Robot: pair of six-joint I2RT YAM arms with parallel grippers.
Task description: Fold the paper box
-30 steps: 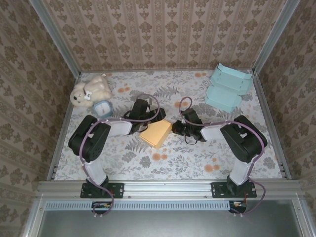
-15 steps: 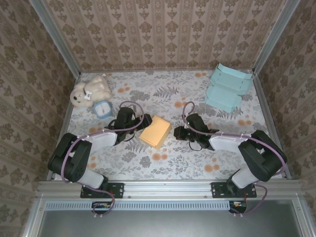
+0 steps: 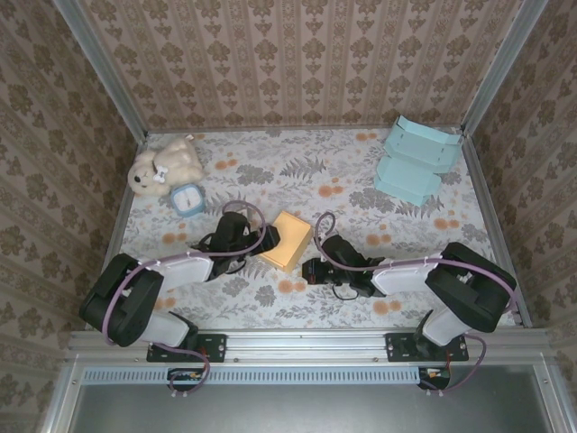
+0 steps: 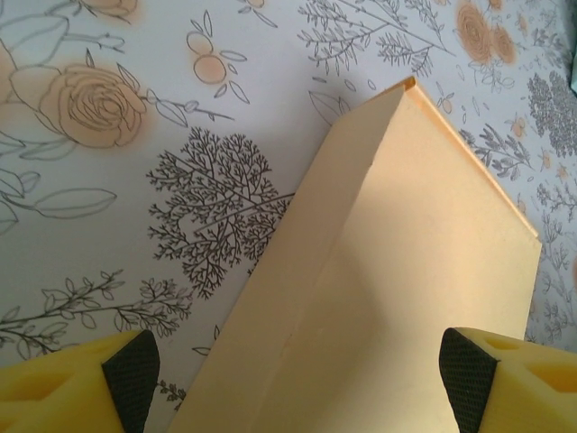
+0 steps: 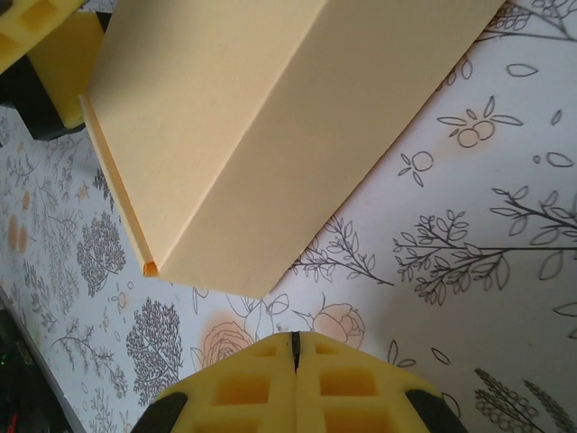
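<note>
Flowered table [image 3: 270, 171], paper box [image 3: 287, 240] lying mid-table between a wide-open, empty left gripper [image 3: 268, 237] and a shut, empty right gripper [image 3: 311, 271]; a one-sided push could skid the light box away

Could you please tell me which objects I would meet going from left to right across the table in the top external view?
Plush bear → small blue object → yellow paper box → teal boxes.

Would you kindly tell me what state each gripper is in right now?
Left gripper: open, fingers straddling the paper box.
Right gripper: closed, holding nothing.
</note>
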